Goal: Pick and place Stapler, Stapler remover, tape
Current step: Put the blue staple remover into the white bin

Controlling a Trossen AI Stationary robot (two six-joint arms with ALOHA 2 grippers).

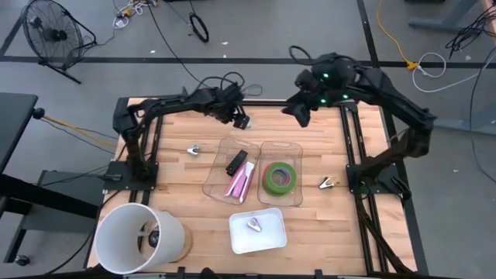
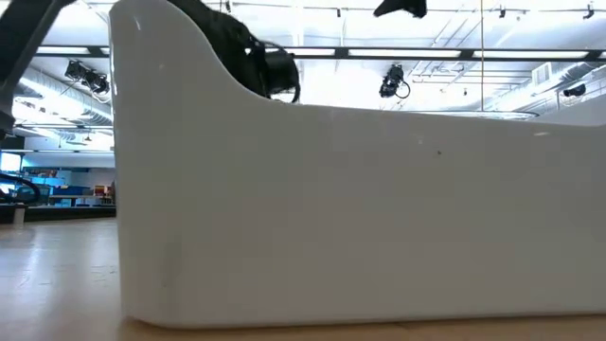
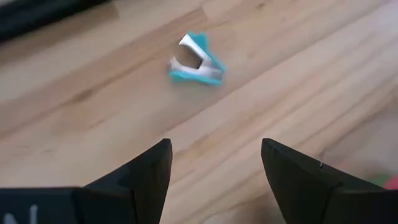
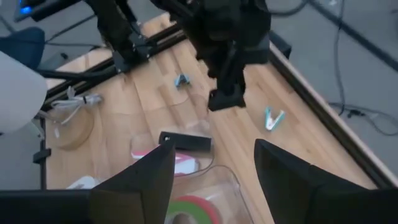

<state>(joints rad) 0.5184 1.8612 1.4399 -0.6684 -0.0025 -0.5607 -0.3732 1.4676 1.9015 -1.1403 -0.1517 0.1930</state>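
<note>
The left claw (image 1: pixel 242 122) hangs released and empty above the worktop (image 1: pixel 178 178), fingers spread, with a teal staple remover (image 3: pixel 195 60) lying loose on the bare wood ahead of it, probably its next pick. The right claw (image 1: pixel 301 116), also released and empty, hovers over the far edge above two clear trays: one (image 1: pixel 230 178) holds black (image 1: pixel 236 161) and pink (image 1: pixel 240 184) staplers, the other (image 1: pixel 280 172) stacked green and red tape (image 1: pixel 280 177), apparently sorted by kind. Another remover (image 1: pixel 326 183) lies beside the trays, one more (image 1: pixel 254 225) in a white tray (image 1: pixel 267 240); no readable writing shows.
</note>
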